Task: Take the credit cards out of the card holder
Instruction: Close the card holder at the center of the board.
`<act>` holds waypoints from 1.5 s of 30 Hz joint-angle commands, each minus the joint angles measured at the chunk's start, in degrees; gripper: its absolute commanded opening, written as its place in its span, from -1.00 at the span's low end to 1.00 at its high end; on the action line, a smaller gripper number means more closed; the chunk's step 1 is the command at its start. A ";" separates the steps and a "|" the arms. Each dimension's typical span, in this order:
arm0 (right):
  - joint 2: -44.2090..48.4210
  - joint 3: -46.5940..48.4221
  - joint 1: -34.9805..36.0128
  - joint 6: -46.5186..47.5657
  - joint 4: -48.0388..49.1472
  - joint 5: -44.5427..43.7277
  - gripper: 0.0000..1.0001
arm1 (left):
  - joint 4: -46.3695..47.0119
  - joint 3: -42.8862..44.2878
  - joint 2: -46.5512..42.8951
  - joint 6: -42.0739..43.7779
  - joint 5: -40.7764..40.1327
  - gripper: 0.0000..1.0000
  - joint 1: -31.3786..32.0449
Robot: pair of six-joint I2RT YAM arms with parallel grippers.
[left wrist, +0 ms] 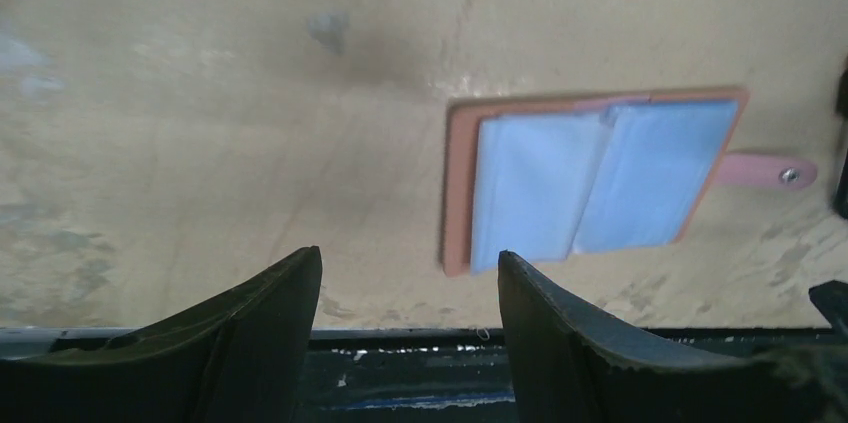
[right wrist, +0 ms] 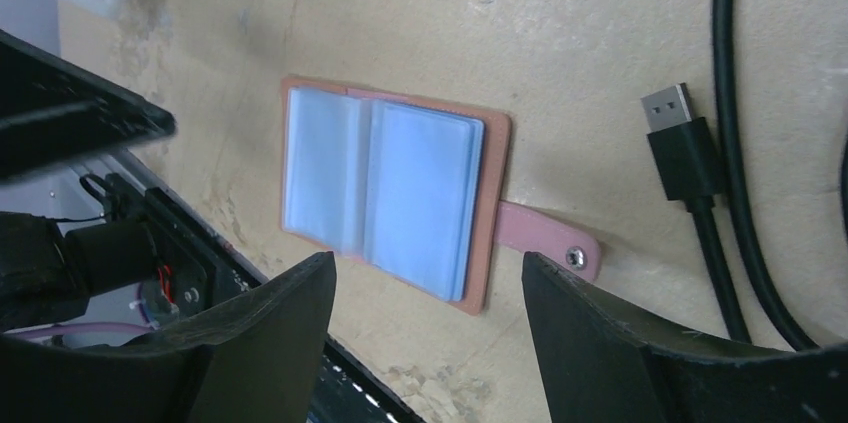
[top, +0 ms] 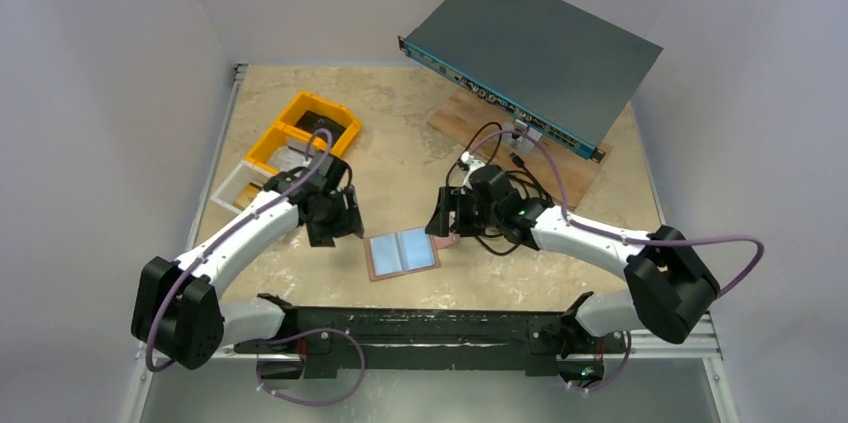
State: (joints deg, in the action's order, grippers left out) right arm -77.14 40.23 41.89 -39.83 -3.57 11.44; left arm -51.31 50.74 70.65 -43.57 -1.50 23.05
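Card holder (top: pixel 402 253) lies open and flat on your desk (top: pixel 400 143), long axis 9 to 3. There is one holder, showing two pale cards (right wrist: pixel 420 193). From above it sits at 4 o'clock from the left fingers (left wrist: pixel 270 313) and 7 o'clock from the right fingers (right wrist: pixel 590 333), which are nearer. Both pairs stand wide, holding nothing.

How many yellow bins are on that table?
2. The far yellow bin sits toward the far left corner of the table; the near yellow bin is beside it, partly covered by the left arm. More could be hidden behind that arm.
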 commanded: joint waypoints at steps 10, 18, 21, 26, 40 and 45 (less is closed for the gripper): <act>-11.04 8.81 6.60 1.17 -3.18 -5.82 0.17 | 22.50 -15.06 2.82 -5.92 16.23 0.29 5.69; -15.92 10.10 8.17 0.70 -5.50 -8.48 0.07 | 27.26 -17.59 5.55 -6.43 18.12 0.24 5.69; -16.75 10.13 8.59 0.25 -5.87 -9.09 0.02 | 28.36 -18.03 6.12 -6.52 18.68 0.16 5.69; -17.67 9.87 9.04 -0.24 -5.92 -9.33 -0.08 | 28.61 -17.43 5.00 -6.85 19.72 -0.12 5.67; -19.67 9.87 9.57 -0.42 -5.42 -8.81 -0.12 | 23.69 -13.63 -1.14 -7.59 20.47 -0.59 5.67; -19.71 9.74 9.86 -0.63 -4.99 -8.59 -0.10 | 20.49 -11.20 -2.58 -6.88 19.92 -0.59 5.69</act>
State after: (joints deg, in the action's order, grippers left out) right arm -94.37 49.58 50.63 -39.86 -9.43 2.50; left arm -30.57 35.90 70.32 -50.26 17.34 28.53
